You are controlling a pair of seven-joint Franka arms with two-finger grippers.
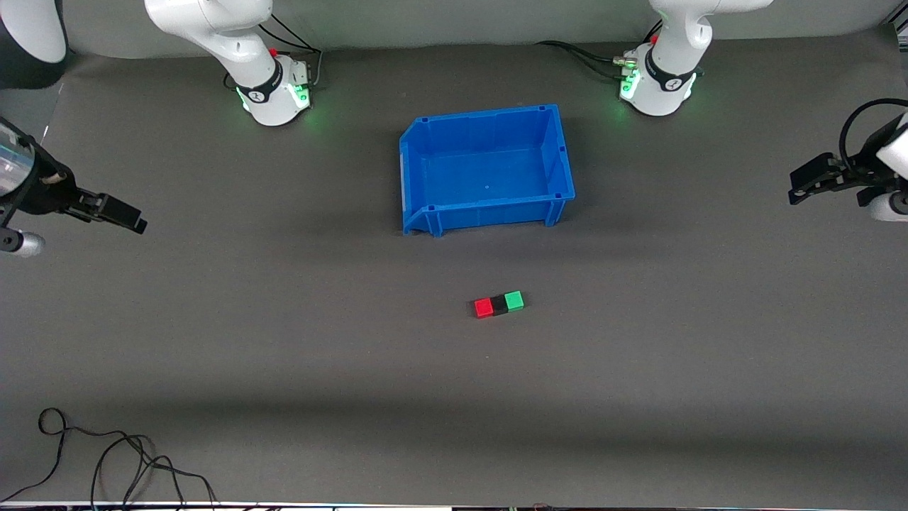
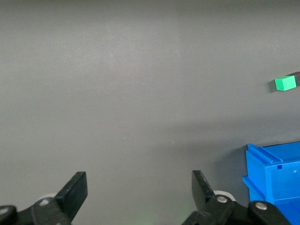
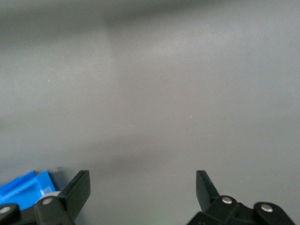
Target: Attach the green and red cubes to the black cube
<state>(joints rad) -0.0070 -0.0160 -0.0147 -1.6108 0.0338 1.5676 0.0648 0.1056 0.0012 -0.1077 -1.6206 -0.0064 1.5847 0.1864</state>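
I read the blue bin (image 1: 486, 170) as my landmark: a hard moulded plastic tub with ribbed walls, sitting on the matte grey table (image 1: 284, 355). Both arms wait out at the table's ends, level with the bin. The right gripper (image 1: 135, 221) is spread wide and empty; so is the left gripper (image 1: 798, 190). Nearer the front camera than the bin lies one short row: red cube (image 1: 483, 307), black cube (image 1: 499, 304), green cube (image 1: 514, 300), touching, the row's long axis running between the arms' ends. The job looks done, with neither gripper clearly closer.
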